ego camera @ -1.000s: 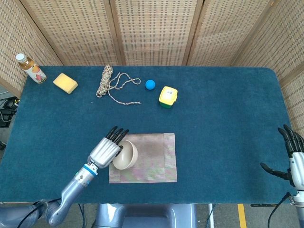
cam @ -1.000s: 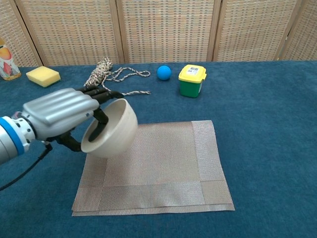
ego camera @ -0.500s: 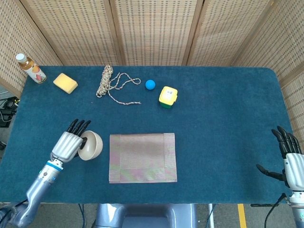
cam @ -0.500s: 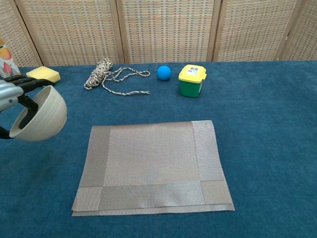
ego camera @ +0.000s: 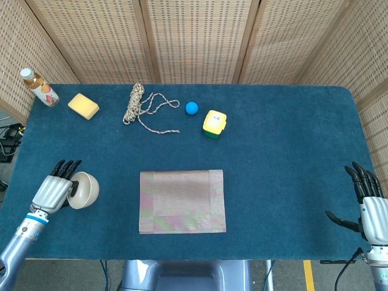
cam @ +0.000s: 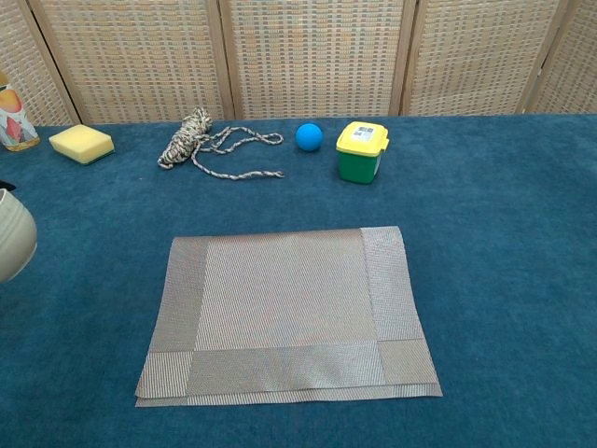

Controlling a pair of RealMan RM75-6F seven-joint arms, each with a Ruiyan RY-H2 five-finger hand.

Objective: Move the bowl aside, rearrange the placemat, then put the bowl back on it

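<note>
In the head view, the left hand [ego camera: 53, 191] sits at the lower left of the frame, its fingers wrapped over the rim of the bowl [ego camera: 83, 190], which it holds tipped on its side with the opening turned toward the palm; whether the bowl touches the cloth I cannot tell. The placemat [ego camera: 182, 200] lies flat at lower centre, well apart to the right of the bowl, its long axis running left to right across the frame and one strip folded or doubled along its near edge. The left hand is much nearer the mat than the right hand [ego camera: 368, 203], which waits at the lower right corner, fingers spread and holding nothing. I judge the bowl is about ready to be set down, the mat being next. The blue table [ego camera: 291, 151] leaves wide bare cloth around the mat; a rope, ball and small box lie far up the frame. In the chest view, only a sliver of the bowl [cam: 13, 246] shows at the left edge, the placemat [cam: 289, 313] fills the centre, and of the hands only a black fingertip of the left one appears.
</note>
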